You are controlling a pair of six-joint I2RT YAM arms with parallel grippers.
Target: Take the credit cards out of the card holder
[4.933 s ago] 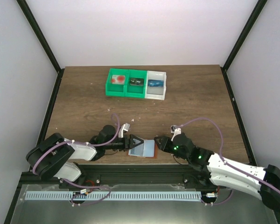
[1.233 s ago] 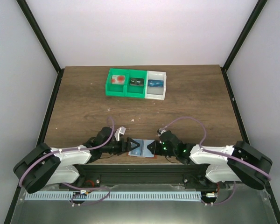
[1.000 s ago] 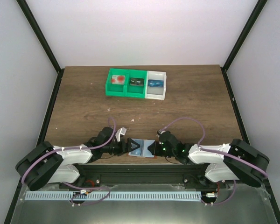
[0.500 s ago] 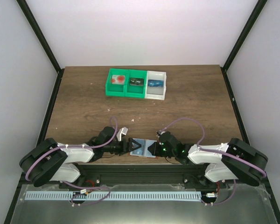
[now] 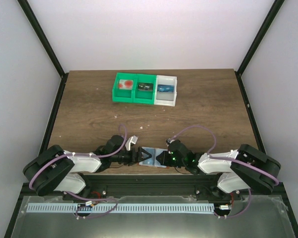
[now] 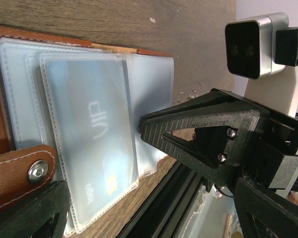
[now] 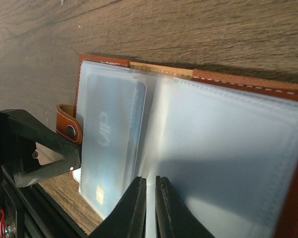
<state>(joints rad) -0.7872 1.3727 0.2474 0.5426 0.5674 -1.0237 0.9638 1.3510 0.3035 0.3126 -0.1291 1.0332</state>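
Note:
The card holder (image 5: 149, 151) lies open at the table's near edge, orange-brown leather (image 7: 248, 82) framing clear plastic sleeves. One pale blue credit card (image 6: 89, 144) marked VIP sits inside a sleeve on the half with the snap tab (image 6: 36, 171); the same card (image 7: 109, 134) shows in the right wrist view. My left gripper (image 6: 154, 198) stands open wide, straddling that half from the left (image 5: 140, 156). My right gripper (image 7: 150, 184) is shut, its tips on the sleeves by the middle fold (image 5: 159, 157). I cannot tell whether it pinches a sleeve.
A row of green and white bins (image 5: 145, 89) with small items stands at the back of the table. The black frame rail (image 5: 149, 181) runs right below the holder. Both arms lie low along the near edge.
Since the earliest frame my right arm has folded down low and its gripper has come onto the holder from the right. In the last second nothing has visibly moved.

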